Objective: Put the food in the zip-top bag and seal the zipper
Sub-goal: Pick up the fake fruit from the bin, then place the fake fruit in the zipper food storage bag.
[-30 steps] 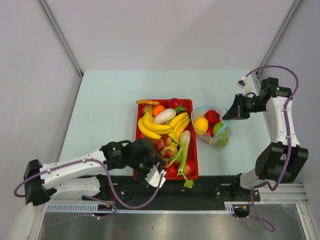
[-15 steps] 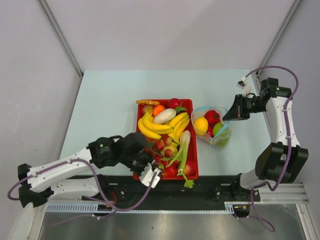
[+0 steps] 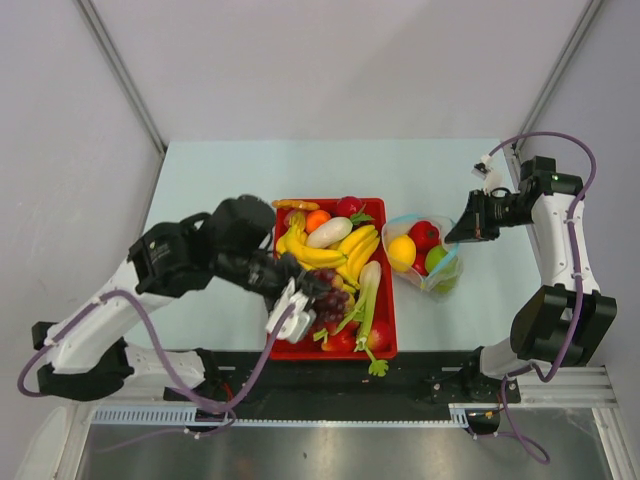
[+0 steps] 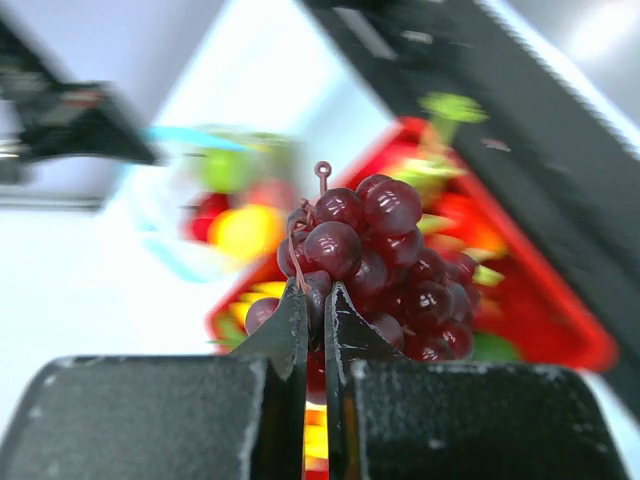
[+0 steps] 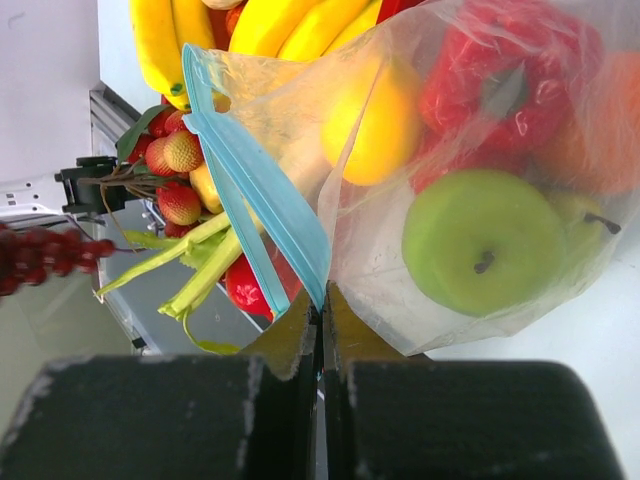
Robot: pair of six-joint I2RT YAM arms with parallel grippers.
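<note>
My left gripper (image 3: 303, 297) is shut on a dark purple grape bunch (image 3: 326, 300) and holds it above the front half of the red tray (image 3: 391, 312). The left wrist view shows the jaws (image 4: 318, 302) pinching the bunch (image 4: 385, 255) at its near side. The zip-top bag (image 3: 424, 250) lies right of the tray, mouth open, with a lemon (image 3: 402, 250), a red fruit (image 3: 425, 233) and a green apple (image 3: 437, 258) inside. My right gripper (image 3: 461, 229) is shut on the bag's mouth edge; its tips (image 5: 320, 300) pinch the blue zipper (image 5: 255, 190).
The tray holds bananas (image 3: 318, 256), a white eggplant (image 3: 329, 232), an orange (image 3: 318, 218), celery (image 3: 367, 292) and lychees (image 5: 178, 152). A celery end hangs over the tray's front rim. A black rail (image 3: 400, 378) runs along the near table edge.
The left gripper shut at the tray's front edge, then rose and swung farther over the tray with the grape bunch in it. The right arm and bag stayed still.
</note>
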